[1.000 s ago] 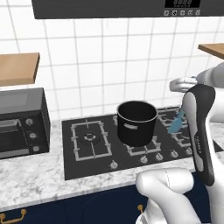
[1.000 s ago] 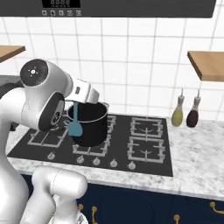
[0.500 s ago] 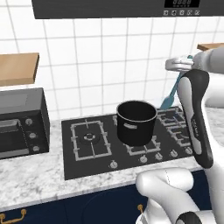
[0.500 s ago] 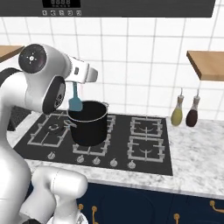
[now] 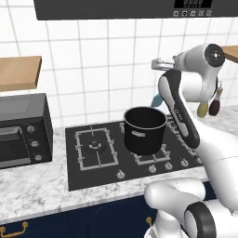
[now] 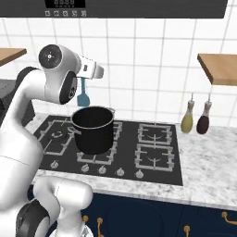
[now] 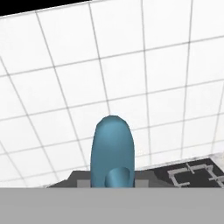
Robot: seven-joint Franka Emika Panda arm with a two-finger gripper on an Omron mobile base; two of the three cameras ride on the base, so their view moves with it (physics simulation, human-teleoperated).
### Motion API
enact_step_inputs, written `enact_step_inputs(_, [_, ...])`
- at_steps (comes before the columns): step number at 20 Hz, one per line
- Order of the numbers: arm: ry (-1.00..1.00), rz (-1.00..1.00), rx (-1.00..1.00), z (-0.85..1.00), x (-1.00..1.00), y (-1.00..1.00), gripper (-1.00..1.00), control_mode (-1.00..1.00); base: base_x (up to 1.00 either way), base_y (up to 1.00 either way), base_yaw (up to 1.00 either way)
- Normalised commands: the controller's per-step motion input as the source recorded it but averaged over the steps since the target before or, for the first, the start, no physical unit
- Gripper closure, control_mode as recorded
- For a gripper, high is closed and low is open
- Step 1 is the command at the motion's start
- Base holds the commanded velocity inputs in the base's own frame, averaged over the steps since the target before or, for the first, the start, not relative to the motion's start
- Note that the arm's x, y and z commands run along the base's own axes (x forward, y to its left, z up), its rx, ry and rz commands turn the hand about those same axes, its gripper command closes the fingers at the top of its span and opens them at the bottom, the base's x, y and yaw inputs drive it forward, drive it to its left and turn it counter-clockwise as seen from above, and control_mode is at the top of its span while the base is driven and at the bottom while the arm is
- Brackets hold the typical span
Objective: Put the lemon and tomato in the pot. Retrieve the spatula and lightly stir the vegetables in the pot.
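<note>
Below the gripper (image 6: 82, 79) and slightly left, one black pot (image 6: 93, 128) sits on the hob, while the single light-blue spatula (image 6: 83, 95) hangs from the gripper, apparently pinched, above the pot's back rim.

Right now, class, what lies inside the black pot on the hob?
The pot shows a dark inner wall below its shiny rim; its floor is hidden by the near wall, so any contents cannot be seen. The spatula hangs head-down behind and above it, outside.
</note>
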Motion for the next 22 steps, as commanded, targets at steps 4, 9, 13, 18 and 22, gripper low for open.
enact_step_inputs(4, [0.0, 0.0, -0.01, -0.52, 0.9, 0.18, 1.0, -1.0, 0.0, 0.0, 0.0])
enact_step_inputs(9, [0.0, 0.0, -0.03, -0.54, 0.55, 0.13, 1.0, -1.0, 0.0, 0.0, 0.0])
enact_step_inputs(13, [0.01, -0.02, -0.04, -0.49, 0.15, 0.0, 1.0, -1.0, 0.0, 0.0, 0.0])
enact_step_inputs(18, [0.02, -0.04, -0.01, -0.36, 0.09, 0.0, 1.0, -1.0, 0.0, 0.0, 0.0])
enact_step_inputs(22, [0.11, -0.05, 0.0, -0.28, 0.0, 0.0, 1.0, -1.0, 0.0, 0.0, 0.0])
